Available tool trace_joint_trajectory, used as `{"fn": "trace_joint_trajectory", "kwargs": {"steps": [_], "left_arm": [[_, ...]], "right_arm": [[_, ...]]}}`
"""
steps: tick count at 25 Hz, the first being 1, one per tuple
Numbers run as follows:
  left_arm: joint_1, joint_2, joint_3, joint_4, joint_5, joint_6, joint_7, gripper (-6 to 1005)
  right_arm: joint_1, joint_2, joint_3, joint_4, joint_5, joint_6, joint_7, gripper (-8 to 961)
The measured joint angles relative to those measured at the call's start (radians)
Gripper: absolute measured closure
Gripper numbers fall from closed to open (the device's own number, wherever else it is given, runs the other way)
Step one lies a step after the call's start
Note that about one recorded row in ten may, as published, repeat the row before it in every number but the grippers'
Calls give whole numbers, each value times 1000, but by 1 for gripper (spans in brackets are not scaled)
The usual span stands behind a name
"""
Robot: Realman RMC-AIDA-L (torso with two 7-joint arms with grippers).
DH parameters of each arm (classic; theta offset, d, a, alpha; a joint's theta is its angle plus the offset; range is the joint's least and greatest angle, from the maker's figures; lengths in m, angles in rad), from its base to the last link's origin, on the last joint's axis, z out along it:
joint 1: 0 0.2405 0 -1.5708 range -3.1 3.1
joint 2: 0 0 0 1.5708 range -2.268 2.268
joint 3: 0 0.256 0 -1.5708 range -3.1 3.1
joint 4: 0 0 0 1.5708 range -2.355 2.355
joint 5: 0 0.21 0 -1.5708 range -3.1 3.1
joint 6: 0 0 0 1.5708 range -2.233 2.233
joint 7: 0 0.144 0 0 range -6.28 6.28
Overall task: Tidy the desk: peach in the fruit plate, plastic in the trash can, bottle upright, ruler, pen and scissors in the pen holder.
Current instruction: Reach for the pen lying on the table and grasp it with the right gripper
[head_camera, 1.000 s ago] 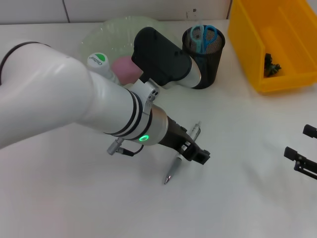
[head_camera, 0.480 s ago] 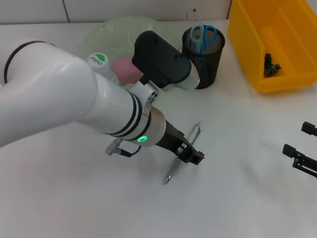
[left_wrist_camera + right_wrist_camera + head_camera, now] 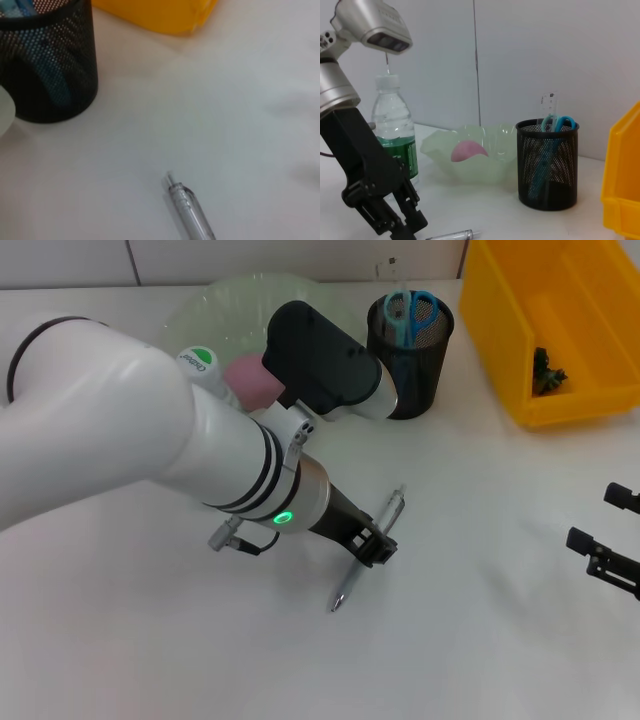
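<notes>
- A lab-style test station: a plain white surface set against bare pale wall panels.
- A yellow plastic parts bin and a black mesh pen holder stand on it as staged props.

Clear pen flat on table

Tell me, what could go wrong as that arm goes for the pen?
The pen lies flat on the table, so the left gripper, low over it, might pinch it off-centre and flick it away. Carrying it to the pen holder, it might catch the scissors already standing there.
</notes>
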Motion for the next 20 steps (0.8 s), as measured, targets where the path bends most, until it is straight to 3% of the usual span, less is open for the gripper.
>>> {"fn": "trace_joint_trajectory", "kwargs": {"steps": [2,20], "left_arm": [[-4,0,3,-11,1,-1,2,616],[-16,0,15,-14,0,33,5,634]], "right_arm": [[2,0,-2,0,0,3,1,202],[8,0,-9,1,0,23,7,202]]}}
